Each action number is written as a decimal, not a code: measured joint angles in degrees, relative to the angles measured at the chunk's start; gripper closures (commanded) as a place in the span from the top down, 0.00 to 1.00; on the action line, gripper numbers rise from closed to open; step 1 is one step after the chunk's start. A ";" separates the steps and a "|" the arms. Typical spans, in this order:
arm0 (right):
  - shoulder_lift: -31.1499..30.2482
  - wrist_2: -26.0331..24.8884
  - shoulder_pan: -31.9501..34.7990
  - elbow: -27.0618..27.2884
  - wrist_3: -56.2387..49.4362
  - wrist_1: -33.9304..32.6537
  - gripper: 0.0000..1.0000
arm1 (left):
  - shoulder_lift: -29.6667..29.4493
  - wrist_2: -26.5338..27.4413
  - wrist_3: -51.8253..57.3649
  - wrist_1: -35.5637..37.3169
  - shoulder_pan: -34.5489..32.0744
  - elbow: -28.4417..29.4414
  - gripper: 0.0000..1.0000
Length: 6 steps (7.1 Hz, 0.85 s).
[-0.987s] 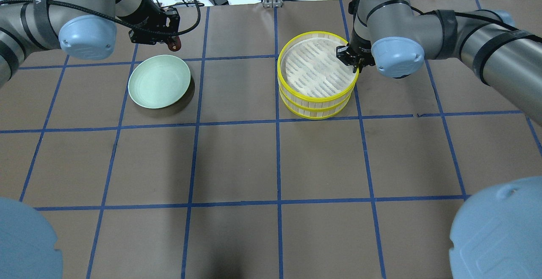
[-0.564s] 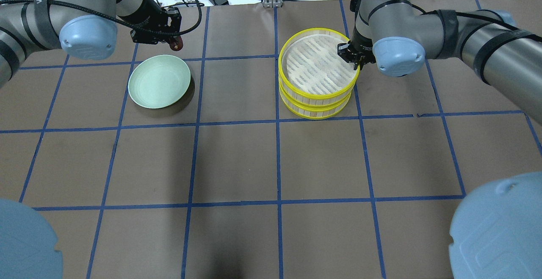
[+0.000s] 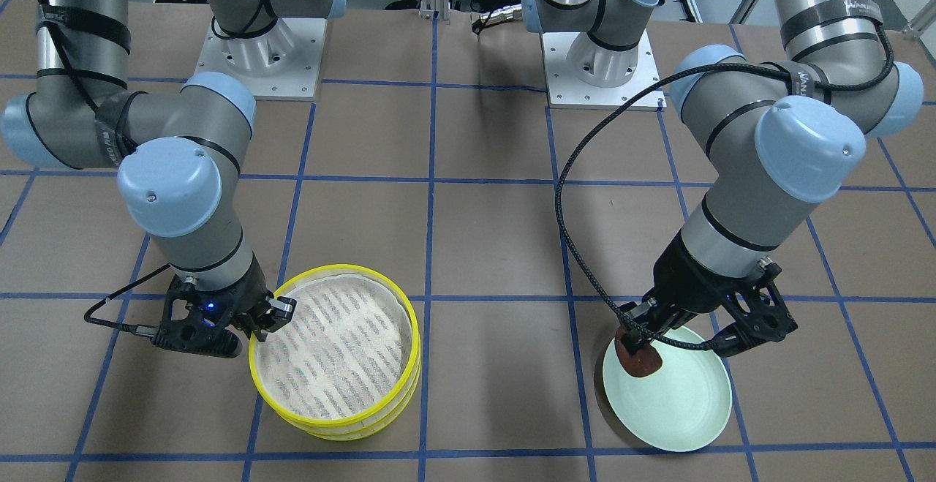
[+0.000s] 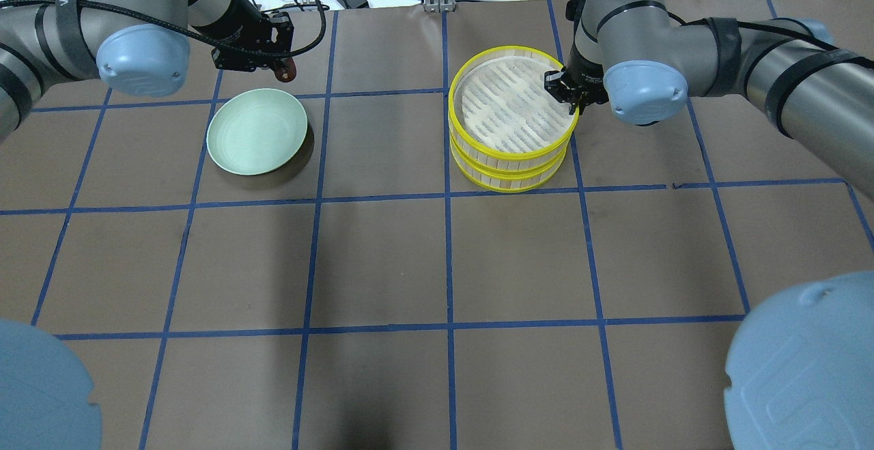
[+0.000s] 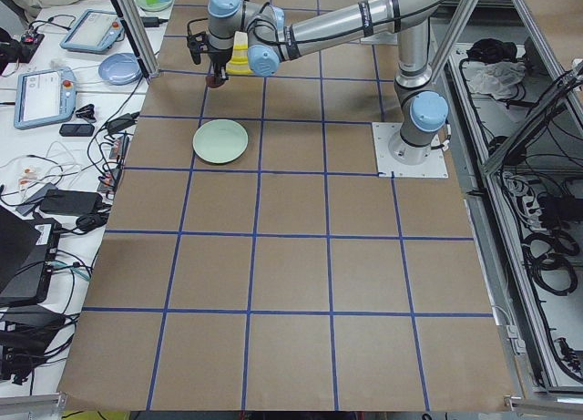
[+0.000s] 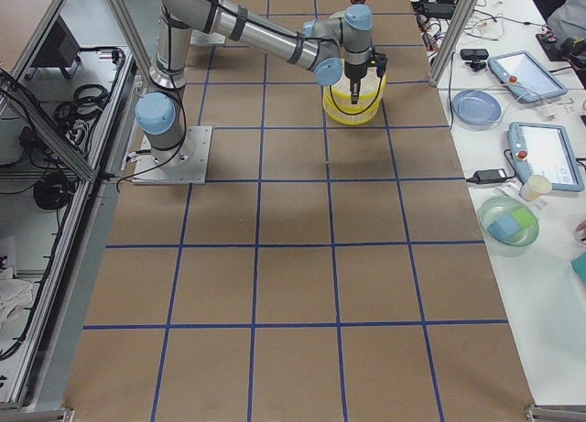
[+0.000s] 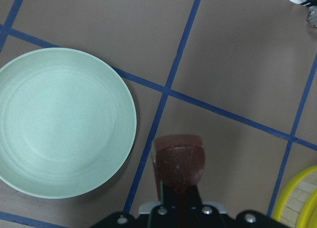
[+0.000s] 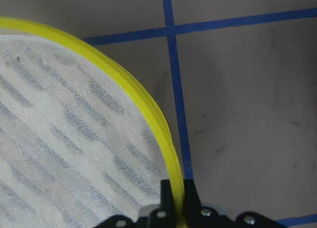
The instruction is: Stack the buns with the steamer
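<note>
My left gripper (image 3: 630,337) is pressed shut on the dark reddish-brown bun (image 7: 179,159). The bun juts out past the fingertips and hangs in the air, clear of the table (image 4: 382,265). From the left wrist camera, the bun sits over bare brown table, right above a blue tape line (image 7: 163,97). The pale green plate (image 7: 59,124) lies just off to one side of the gripper, and its near rim is close to the bun but not under it. On the gripper's other side, farther off, a yellow arc of the steamer shows at the corner of that view.

My right gripper (image 8: 177,193) is pinching the yellow rim of the upper steamer tier (image 3: 413,343), one finger inside the rim and one outside. The tier's pale woven floor spreads away from the fingers on the inner side, and bare table and tape lie on the outer side. Directly below the gripper, the upper tier rests over the lower steamer tier (image 4: 512,180), a little out of line with it. I cannot tell whether the two tiers are touching or slightly apart. The grippers are well apart from each other, the plate lying near the left one.
</note>
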 measured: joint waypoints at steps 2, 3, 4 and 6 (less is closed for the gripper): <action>0.38 0.02 0.00 0.14 0.08 0.07 0.00 | -0.04 0.00 0.03 0.02 0.00 -0.02 0.00; 0.43 0.03 0.00 0.21 0.09 0.19 0.00 | -0.10 0.00 0.01 0.02 0.00 -0.06 0.00; 0.45 0.03 0.00 0.27 0.09 0.35 0.08 | -0.14 -0.05 -0.03 0.02 -0.03 -0.07 0.00; 0.43 0.03 0.04 0.34 0.11 0.46 0.53 | -0.09 -1.24 -0.08 0.02 -0.03 -0.08 0.00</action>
